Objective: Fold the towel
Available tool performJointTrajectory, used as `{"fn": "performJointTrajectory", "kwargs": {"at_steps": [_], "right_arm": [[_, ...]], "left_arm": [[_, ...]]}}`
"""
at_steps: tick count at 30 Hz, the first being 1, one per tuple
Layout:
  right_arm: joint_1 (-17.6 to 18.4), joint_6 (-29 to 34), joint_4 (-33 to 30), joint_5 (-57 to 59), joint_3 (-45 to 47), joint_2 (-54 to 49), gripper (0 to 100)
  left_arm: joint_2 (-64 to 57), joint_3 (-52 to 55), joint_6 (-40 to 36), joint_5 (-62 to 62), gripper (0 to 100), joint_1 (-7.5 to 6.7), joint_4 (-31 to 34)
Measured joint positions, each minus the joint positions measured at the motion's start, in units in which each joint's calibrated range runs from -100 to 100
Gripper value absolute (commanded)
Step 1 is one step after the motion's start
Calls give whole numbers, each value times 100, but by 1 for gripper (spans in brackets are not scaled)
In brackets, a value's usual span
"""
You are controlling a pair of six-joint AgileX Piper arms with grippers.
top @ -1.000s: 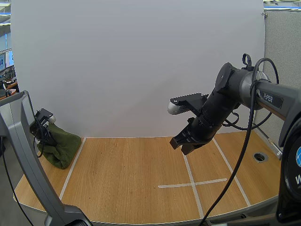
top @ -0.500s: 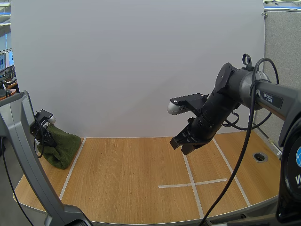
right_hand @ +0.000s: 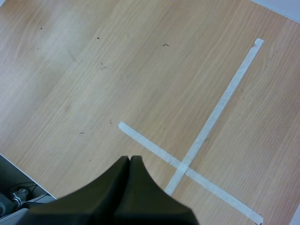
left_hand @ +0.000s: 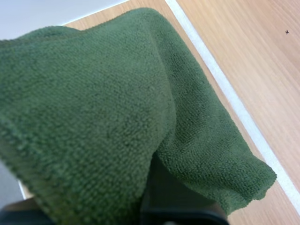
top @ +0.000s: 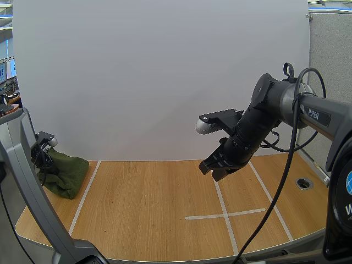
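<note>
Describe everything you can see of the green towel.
The green towel looks like thick, looped terry cloth, dark olive and unpatterned. It is not spread flat. It sits bunched in a soft, rounded heap at the far left corner of the wooden table, beside a white tape line. One corner juts out loose near that line. The cloth hangs from the fingers of the left end effector, pinched between them, and its lower part appears to rest on the table.

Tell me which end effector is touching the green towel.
The left end effector, with the green towel pinched in its fingers. The right end effector hangs shut and empty over the tape lines.
</note>
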Motion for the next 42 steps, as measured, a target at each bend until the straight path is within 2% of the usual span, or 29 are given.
{"fn": "performJointTrajectory", "kwargs": {"at_steps": [20,25,30,42], "right_arm": [[0,0,0,17,0,0,0],[0,0,0,17,0,0,0],[0,0,0,17,0,0,0],[0,0,0,17,0,0,0]], "left_arm": [[65,316,243,-35,0,-70,-183],[65,293,412,-51,0,-195,36],[65,293,444,-51,0,-237,74],[65,293,444,-51,0,-237,132]]}}
